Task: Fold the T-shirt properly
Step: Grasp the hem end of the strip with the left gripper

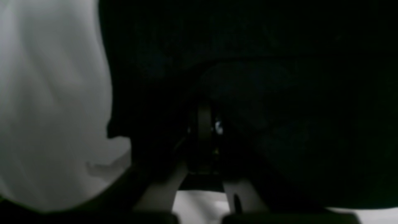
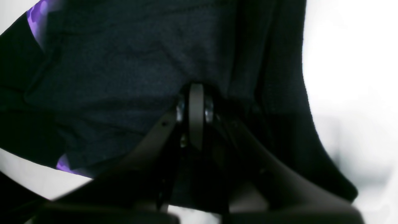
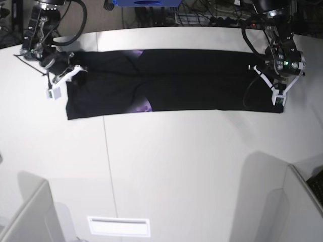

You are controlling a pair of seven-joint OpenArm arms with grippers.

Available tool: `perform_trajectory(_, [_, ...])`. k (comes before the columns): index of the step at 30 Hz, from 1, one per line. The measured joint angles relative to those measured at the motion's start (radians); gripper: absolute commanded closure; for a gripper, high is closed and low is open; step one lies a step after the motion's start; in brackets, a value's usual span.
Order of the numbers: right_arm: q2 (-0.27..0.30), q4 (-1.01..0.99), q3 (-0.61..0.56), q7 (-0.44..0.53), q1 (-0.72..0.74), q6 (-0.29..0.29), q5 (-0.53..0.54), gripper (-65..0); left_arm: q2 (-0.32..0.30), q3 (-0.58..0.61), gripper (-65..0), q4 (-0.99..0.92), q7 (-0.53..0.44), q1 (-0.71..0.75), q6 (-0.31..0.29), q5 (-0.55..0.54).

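Looking through your left wrist camera, you saw the left gripper (image 1: pixel 203 124) with its two fingers pressed together and black cloth of the T-shirt (image 1: pixel 279 93) bunched round their tips; the frame was very dark, so the pinch itself was hard to make out, yet the claw read as closed on the fabric; pale table (image 1: pixel 53 102) filled the left of that view and a strip of it showed along the bottom.

Your right wrist camera gave a clearer picture; the right gripper (image 2: pixel 196 102) had its fingers drawn tight together with the black T-shirt (image 2: pixel 124 77) gathered at the tips, so it was clamped on the cloth; a patch of purple print (image 2: pixel 37 15) showed at the top left and another at the lower left edge; bright white table (image 2: pixel 348 77) lay to the right.

From the base camera you saw the T-shirt (image 3: pixel 202 80) folded into a long black band lying across the far part of the white table (image 3: pixel 176 166), running left to right; a purple patch (image 3: pixel 144 107) showed near its near edge; the right gripper (image 3: pixel 68 74) sat at the band's left end and the left gripper (image 3: pixel 276 85) at its right end, each on the cloth.
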Motion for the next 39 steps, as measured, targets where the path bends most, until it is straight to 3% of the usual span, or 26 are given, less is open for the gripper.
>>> perform_trajectory(4, [0.0, -0.002, 0.001, 0.006, 0.021, -0.003, -0.02, 0.0, 0.011, 0.003, 0.0, -0.008, 0.008, -0.06, -0.002, -0.016])
perform_trajectory(8, [-0.001, 0.016, 0.001, 0.002, 0.019, -0.012, -0.027, 0.0, 0.008, -0.012, 0.0, 0.04, 0.109, -0.102, -0.005, -0.024])
perform_trajectory(15, [-0.037, 0.224, 0.003, -0.016, 0.014, -0.019, -0.046, 0.0, 0.006, -0.133, 0.0, 0.228, 0.128, -0.103, -0.01, -0.028])
perform_trajectory(18, [-0.039, 0.352, 0.0, -0.016, -0.008, -0.013, -0.032, 0.0, 0.008, -0.246, 0.0, 0.237, 0.126, -0.095, -0.02, -0.067])
perform_trajectory(19, [-0.039, 0.387, 0.002, -0.017, -0.016, -0.016, -0.04, 0.0, 0.008, -0.302, 0.0, 0.233, 0.131, -0.091, -0.022, -0.111])
perform_trajectory(23, [-0.067, 0.409, -0.001, -0.025, -0.032, -0.015, -0.034, 0.0, -0.058, -0.502, 0.0, 0.162, 0.125, -0.028, -0.159, -0.367])
perform_trajectory(25, [-0.067, 0.408, -0.003, -0.031, -0.038, -0.015, -0.035, 0.0, -0.09, -0.557, 0.0, 0.089, 0.127, 0.002, -0.167, -0.476])
perform_trajectory(28, [-0.064, 0.408, -0.003, -0.024, -0.038, -0.016, -0.038, 0.0, -0.106, -0.587, -33.9, 0.022, 0.126, 0.033, -0.17, -0.612])
perform_trajectory(31, [-0.066, 0.408, -0.005, -0.024, -0.038, -0.015, -0.038, 0.0, -0.104, -0.579, -57.3, -0.023, 0.024, 0.043, -0.174, -0.651])
perform_trajectory(33, [-0.066, 0.408, -0.009, -0.024, -0.039, -0.015, -0.038, 0.0, -0.106, -0.563, -63.0, -0.046, -0.043, 0.053, -0.173, -0.652])
perform_trajectory(39, [-0.067, 0.408, -0.009, -0.027, -0.044, -0.015, -0.039, 0.0, -0.103, -0.385, -62.9, -0.209, -0.152, 0.043, -0.173, -0.648])
